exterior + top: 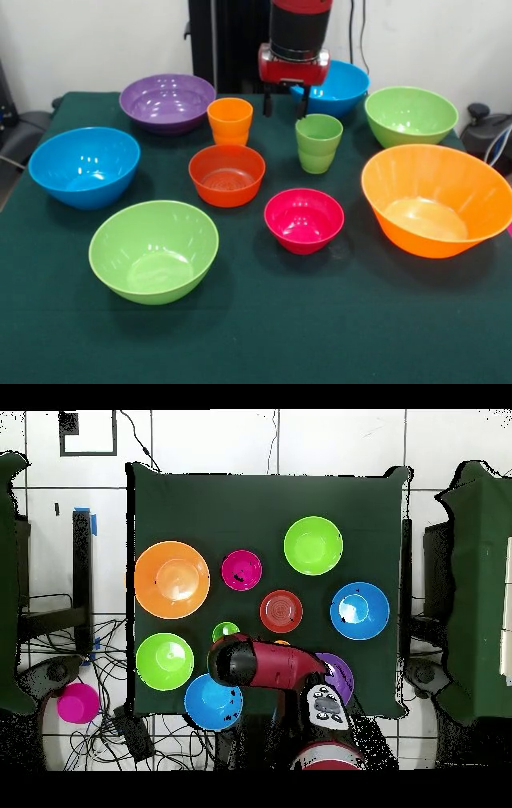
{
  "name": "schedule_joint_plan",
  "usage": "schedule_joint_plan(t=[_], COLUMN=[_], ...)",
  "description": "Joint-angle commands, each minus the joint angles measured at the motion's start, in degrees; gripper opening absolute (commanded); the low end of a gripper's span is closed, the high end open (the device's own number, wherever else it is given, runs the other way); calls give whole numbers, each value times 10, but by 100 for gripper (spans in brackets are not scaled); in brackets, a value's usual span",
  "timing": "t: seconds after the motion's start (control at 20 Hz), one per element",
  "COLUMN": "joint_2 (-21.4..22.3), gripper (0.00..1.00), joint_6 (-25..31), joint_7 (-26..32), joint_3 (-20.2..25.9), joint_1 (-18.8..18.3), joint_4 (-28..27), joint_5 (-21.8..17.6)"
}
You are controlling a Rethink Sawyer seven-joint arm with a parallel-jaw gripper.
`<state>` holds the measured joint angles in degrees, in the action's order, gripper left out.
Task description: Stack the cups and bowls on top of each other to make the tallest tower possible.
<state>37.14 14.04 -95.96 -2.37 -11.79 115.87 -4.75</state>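
Tool (283, 106) hung released and empty between orange cup (230, 120) and green cup (318, 142); nothing was stacked yet.

A robotics lab: a green-clothed table (270, 504) on white floor tiles (200, 444), loose cables (120, 729) trailing past its corner.

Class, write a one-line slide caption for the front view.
Open gripper hovers between orange cup and green cup; eight bowls lie unstacked on the green table.
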Motion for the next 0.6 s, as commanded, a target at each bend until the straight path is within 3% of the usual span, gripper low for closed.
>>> schedule_joint_plan(t=[0.05,0.35,0.6], joint_2=[1,-1,31], gripper=[100,100,100], joint_6=[61,39,53], joint_7=[-51,-59,-66], joint_3=[61,62,44], joint_1=[6,7,15], joint_4=[-60,-48,-25], joint_5=[14,10,9])
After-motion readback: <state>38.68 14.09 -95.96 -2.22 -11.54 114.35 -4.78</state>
